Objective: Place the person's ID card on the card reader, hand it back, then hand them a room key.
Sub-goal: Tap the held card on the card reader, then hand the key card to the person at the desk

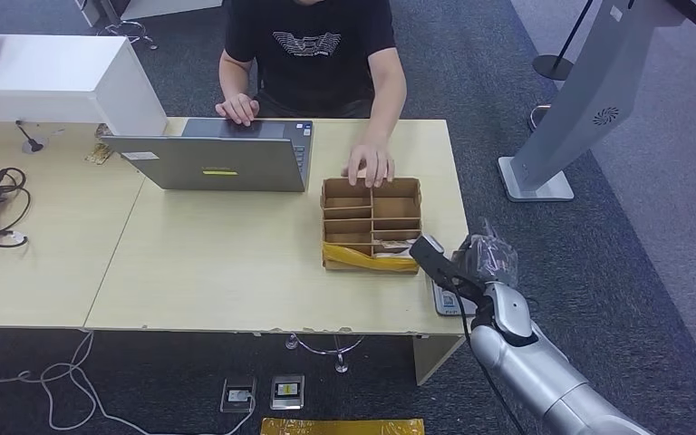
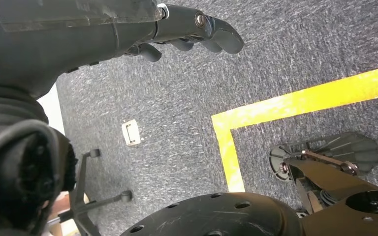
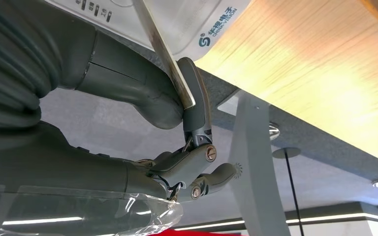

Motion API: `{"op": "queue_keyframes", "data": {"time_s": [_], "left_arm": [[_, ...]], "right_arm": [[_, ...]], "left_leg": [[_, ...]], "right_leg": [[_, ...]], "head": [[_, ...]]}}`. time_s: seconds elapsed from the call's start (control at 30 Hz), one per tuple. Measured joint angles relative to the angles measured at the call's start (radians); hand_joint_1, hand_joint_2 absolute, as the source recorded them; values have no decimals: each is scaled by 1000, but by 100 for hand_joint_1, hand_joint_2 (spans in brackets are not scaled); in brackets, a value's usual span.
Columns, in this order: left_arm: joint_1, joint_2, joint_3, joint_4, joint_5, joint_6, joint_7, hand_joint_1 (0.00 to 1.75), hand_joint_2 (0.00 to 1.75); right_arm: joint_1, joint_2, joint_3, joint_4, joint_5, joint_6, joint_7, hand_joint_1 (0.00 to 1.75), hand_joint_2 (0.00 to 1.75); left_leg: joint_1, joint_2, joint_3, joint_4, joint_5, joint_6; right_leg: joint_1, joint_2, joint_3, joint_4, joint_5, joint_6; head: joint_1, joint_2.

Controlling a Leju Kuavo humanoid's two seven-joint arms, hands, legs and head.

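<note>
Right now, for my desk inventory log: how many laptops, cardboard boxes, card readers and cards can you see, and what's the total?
Laptop: 1
Cardboard box: 1
Card reader: 1
ID card, pinched in the right hand: 1
Total: 4

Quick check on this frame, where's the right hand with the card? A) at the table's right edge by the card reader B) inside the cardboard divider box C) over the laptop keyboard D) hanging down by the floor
A: the right hand sits at the table's right edge beside the cardboard box, pinching a thin card over the white card reader.
</note>
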Motion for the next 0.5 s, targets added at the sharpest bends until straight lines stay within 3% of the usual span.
{"op": "queue_keyframes", "data": {"time_s": [0.5], "left_arm": [[0, -1, 0, 0, -22, 1, 0, 0, 0]], "right_arm": [[19, -12, -14, 22, 5, -16, 47, 175, 175]], "left_leg": [[0, 0, 0, 0, 0, 0]], "right_leg": [[0, 0, 0, 0, 0, 0]], "head": [[0, 0]]}}
